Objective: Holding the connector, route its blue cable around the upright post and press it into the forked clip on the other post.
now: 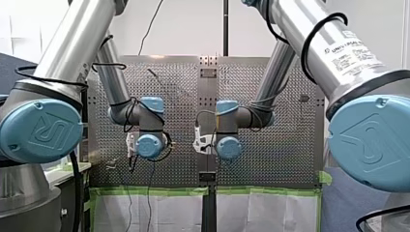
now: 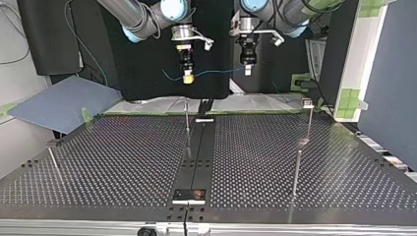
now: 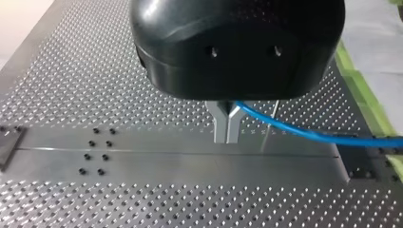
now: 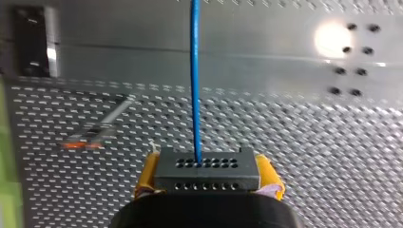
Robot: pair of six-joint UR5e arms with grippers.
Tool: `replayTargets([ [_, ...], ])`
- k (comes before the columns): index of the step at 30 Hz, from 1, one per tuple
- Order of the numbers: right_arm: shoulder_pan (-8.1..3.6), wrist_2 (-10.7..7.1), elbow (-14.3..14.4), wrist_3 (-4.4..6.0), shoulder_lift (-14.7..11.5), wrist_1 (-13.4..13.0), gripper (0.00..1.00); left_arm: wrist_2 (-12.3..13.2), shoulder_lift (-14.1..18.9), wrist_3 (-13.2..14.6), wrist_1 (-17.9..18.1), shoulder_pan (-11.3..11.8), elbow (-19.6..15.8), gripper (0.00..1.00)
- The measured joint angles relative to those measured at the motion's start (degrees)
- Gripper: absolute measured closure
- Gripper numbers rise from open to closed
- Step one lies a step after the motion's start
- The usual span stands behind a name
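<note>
My right gripper (image 4: 209, 183) has its yellow pads shut on a dark grey connector (image 4: 207, 170) with rows of small holes. The blue cable (image 4: 195, 80) leaves the connector and runs straight ahead over the table. In the top view this gripper (image 2: 187, 77) hangs above the table's far edge. The cable (image 2: 216, 73) spans from it across to my left gripper (image 2: 248, 70). My left gripper's metal fingers (image 3: 227, 127) are shut on the blue cable (image 3: 304, 134), which trails off to one side. A thin upright post (image 2: 187, 120) stands below the right gripper. Another post carries a small clip (image 2: 307, 103) on top.
The perforated table (image 2: 123, 167) has a smooth centre strip (image 2: 199, 157) with a black plate (image 2: 189, 195) at its near end. More thin posts stand at the top view's right (image 2: 296, 172) and left (image 2: 53, 160). A blue sheet (image 2: 59, 101) lies beyond the far left corner.
</note>
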Motion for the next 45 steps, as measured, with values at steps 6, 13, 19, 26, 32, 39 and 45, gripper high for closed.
replayTargets([
  [6, -0.55, 0.79, -3.2, 0.08, -3.2, 3.2, 1.00, -1.7, 2.8, 0.4, -2.5, 0.6, 0.2, 1.00],
  [13, -1.00, 0.33, -5.9, -0.16, -7.0, 7.0, 1.00, -2.4, 6.3, 0.4, -5.4, 1.0, 1.7, 1.00],
  [19, -1.07, -1.67, -8.3, -0.35, -9.9, 9.9, 1.00, -4.3, 9.2, 0.3, -8.3, 1.5, 3.4, 1.00],
  [26, -1.17, -5.04, -11.3, -0.16, -13.4, 13.4, 1.00, -7.0, 12.4, 0.0, -11.5, 2.4, 5.0, 1.00],
  [32, -1.64, -7.95, -13.8, -0.14, -16.3, 16.3, 1.00, -9.4, 15.4, 0.0, -14.5, 3.2, 7.2, 1.00],
  [39, -2.25, -11.62, -16.3, -0.23, -17.7, 20.0, 1.00, -10.7, 18.8, 0.0, -17.9, 3.9, 10.2, 1.00],
  [45, -2.68, -14.32, -17.6, -0.04, -17.7, 22.9, 1.00, -12.1, 21.4, -0.4, -20.5, 4.8, 12.7, 1.00],
])
